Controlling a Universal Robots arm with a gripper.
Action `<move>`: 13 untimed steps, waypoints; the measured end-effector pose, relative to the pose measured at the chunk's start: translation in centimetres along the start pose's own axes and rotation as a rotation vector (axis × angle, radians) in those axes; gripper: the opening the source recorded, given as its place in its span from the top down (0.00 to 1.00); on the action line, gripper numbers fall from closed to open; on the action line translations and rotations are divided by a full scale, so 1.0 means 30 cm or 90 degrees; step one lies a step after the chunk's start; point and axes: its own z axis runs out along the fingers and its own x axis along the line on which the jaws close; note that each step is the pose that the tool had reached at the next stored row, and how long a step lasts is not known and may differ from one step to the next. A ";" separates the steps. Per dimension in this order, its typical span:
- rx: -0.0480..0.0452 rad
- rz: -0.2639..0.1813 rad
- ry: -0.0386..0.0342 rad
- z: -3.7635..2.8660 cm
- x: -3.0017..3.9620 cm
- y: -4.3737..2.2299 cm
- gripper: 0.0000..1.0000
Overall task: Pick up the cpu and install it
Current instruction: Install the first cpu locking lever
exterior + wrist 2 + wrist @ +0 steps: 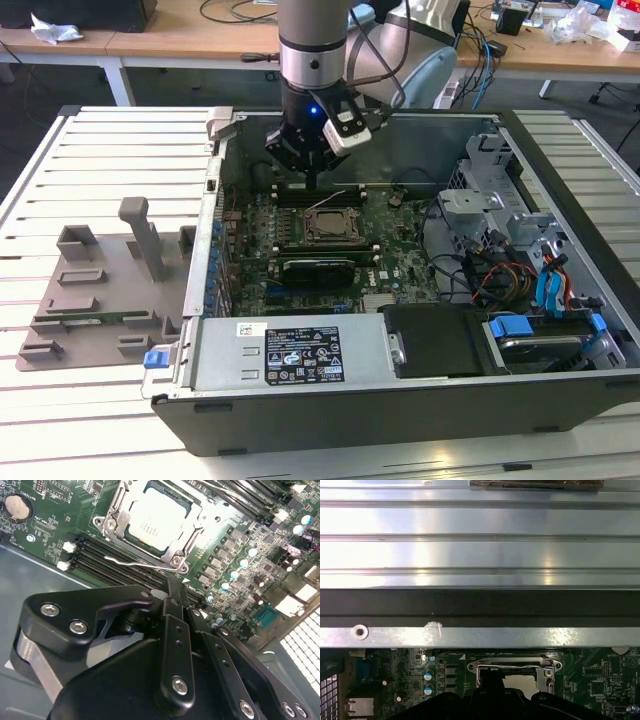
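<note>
Black gripper point(172, 597) linkage sits nearest the lens in the second wrist view, fingers drawn together to a narrow tip, nothing held. Directly beyond that tip, past the memory slots point(125, 562), the cpu point(156, 517) lies flat in the socket point(112, 522) on the motherboard point(45, 510), pale top showing, metal frame around it, thin wire lever point(135, 562) raised at an angle. Gripper and cpu apart, not touching. Exterior view: gripper point(312, 180) hangs over the rear of the open pc case point(400, 400), socket point(328, 222) just in front and below. Judgement: cpu appears seated already; frame state unclear. Grey tray point(100, 300) rests on the table point(100, 140), well apart toward the exterior view's left.
</note>
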 end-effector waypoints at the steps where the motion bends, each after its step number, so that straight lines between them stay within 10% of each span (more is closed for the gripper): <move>1: 0.0000 0.000 0.0001 0.002 0.000 0.000 0.89; 5: 0.0001 0.000 0.0001 0.005 0.000 0.000 0.89; 9: -0.0392 0.001 0.0004 0.012 0.000 -0.007 0.89; 13: -0.0465 0.001 0.0010 0.026 -0.013 -0.023 0.89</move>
